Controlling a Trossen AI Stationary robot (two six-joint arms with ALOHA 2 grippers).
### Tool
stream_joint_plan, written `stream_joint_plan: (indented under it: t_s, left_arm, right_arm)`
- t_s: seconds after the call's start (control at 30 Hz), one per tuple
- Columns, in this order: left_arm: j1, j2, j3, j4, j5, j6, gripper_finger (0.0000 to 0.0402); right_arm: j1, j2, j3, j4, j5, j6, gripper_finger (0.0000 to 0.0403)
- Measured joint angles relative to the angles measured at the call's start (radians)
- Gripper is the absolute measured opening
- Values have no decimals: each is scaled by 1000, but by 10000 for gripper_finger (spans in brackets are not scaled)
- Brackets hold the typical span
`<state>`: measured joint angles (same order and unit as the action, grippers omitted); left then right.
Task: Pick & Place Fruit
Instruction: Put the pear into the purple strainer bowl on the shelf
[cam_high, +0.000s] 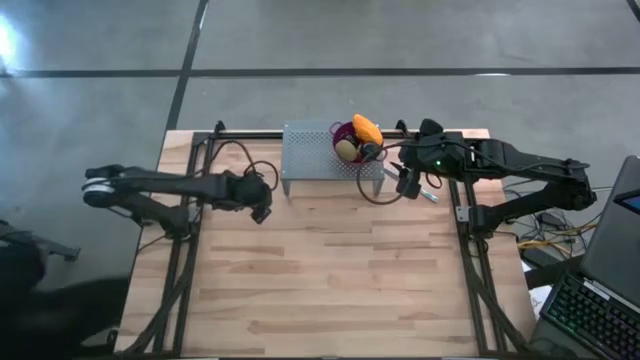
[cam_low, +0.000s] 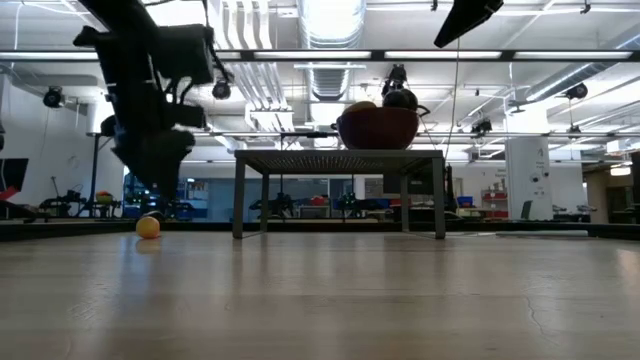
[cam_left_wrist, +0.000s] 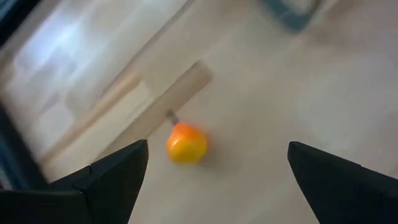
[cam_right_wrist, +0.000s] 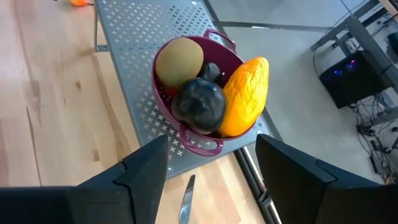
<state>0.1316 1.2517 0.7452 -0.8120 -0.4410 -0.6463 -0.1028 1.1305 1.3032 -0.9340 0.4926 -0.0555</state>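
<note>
A small orange ball (cam_left_wrist: 186, 143) rests on the wooden table, also seen in the low view (cam_low: 148, 227). My left gripper (cam_left_wrist: 217, 158) hovers open several centimetres above it (cam_high: 262, 207), its fingers not yet around it. The purple bowl (cam_right_wrist: 200, 147) stands on a grey perforated stand (cam_high: 310, 158). It holds the elongated orange fruit (cam_right_wrist: 245, 96), a brown-green oval (cam_right_wrist: 179, 59) and near-black rounds (cam_right_wrist: 200, 104). My right gripper (cam_right_wrist: 211, 165) is open above the stand's right end (cam_high: 405, 182), close to the bowl.
A thin silver knife (cam_right_wrist: 186, 199) lies on the table by the stand's right end, under my right gripper. Black frame rails (cam_high: 195, 190) run along both table sides. Bare wood (cam_high: 330, 280) fills the near half. A laptop and keyboard (cam_high: 600, 310) sit off the right edge.
</note>
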Motion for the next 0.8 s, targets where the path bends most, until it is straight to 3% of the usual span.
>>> stream_joint_plan:
  t_s: [0.53, 0.8]
  left_arm:
    - [145, 108, -9, 6, 106, -6, 387]
    - [193, 132, -49, 64, 157, 22, 387]
  right_arm:
    - [0, 0, -7, -1, -3, 0, 272]
    - [0, 0, -25, -1, -4, -3, 264]
